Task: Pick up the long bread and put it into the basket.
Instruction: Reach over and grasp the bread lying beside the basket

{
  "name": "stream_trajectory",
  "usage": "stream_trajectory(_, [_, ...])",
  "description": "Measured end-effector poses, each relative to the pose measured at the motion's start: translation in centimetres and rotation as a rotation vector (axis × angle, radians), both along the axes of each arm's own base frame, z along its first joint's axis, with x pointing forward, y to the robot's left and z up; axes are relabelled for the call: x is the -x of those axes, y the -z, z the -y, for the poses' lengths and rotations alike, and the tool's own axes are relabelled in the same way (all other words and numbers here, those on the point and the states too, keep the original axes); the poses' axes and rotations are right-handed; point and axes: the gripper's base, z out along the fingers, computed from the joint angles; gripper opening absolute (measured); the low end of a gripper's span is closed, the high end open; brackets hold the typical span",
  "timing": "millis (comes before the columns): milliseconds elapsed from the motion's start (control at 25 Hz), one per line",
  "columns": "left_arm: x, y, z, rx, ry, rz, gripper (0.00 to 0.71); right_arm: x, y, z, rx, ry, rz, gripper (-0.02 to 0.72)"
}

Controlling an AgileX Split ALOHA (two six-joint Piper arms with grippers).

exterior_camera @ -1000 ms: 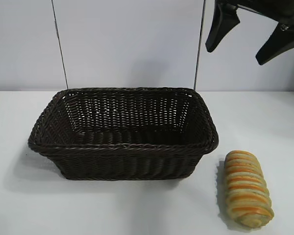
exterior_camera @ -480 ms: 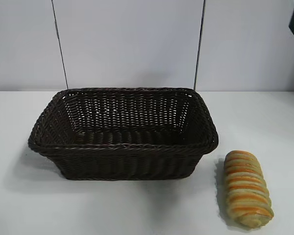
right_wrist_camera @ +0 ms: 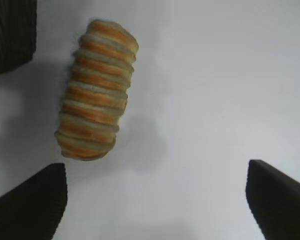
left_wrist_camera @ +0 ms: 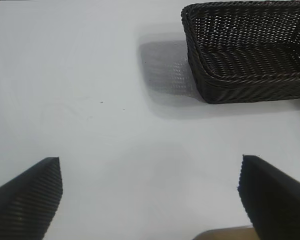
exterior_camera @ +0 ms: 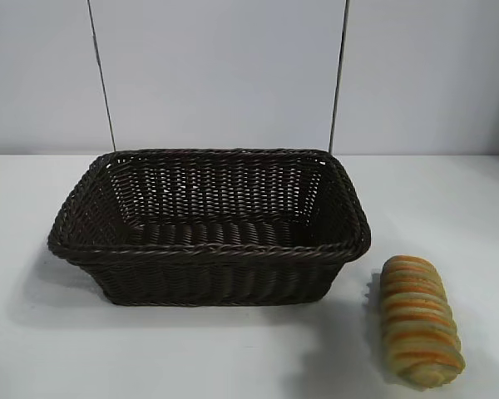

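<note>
exterior view: long bread point(exterior_camera: 419, 322) beside basket point(exterior_camera: 208, 249).

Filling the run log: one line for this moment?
long bread: on table, right of basket | left gripper: open | right gripper: open above bread

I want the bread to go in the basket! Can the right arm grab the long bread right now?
Probably yes. The right gripper is open wide, and the long bread lies alone on the white table beside the basket, with nothing on it or across it.
</note>
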Motion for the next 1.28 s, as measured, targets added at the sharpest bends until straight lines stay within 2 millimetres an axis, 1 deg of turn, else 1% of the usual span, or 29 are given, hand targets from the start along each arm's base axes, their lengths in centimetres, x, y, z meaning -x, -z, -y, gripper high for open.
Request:
stream_trajectory(120, [0.0, 0.0, 0.0, 0.0, 0.0, 0.0, 0.687, -0.2, 0.4, -0.1, -0.043, 0.031, 0.042, 0.695])
stream_trajectory(200, [0.0, 0.0, 0.0, 0.0, 0.0, 0.0, 0.687, -0.5, 0.8, -0.2, -0.045, 0.037, 0.035, 0.695])
stream_trajectory(520, [0.0, 0.0, 0.0, 0.0, 0.0, 0.0, 0.687, -2.7, 4.9, -0.7, -0.044, 0.064, -0.085, 0.695])
stream_trajectory(680, [0.0, 0.0, 0.0, 0.0, 0.0, 0.0, 0.687, -3.2, 6.5, -1.4, -0.043, 0.053, -0.124, 0.683])
stream_trajectory(800, [0.0, 0.0, 0.0, 0.0, 0.0, 0.0, 0.687, -3.3, 6.9, -2.4, -0.052, 0.026, -0.116, 0.682])
stream_trajectory(960, [0.0, 0.0, 0.0, 0.0, 0.0, 0.0, 0.687, -3.3, 6.6, -3.5, -0.07, -0.009, -0.076, 0.682])
stream_trajectory(1160, [0.0, 0.0, 0.0, 0.0, 0.0, 0.0, 0.687, -3.5, 6.8, -3.7, -0.075, -0.012, -0.065, 0.682])
stream_trajectory(1280, [0.0, 0.0, 0.0, 0.0, 0.0, 0.0, 0.687, -3.6, 7.5, -3.8, -0.069, -0.008, -0.085, 0.682])
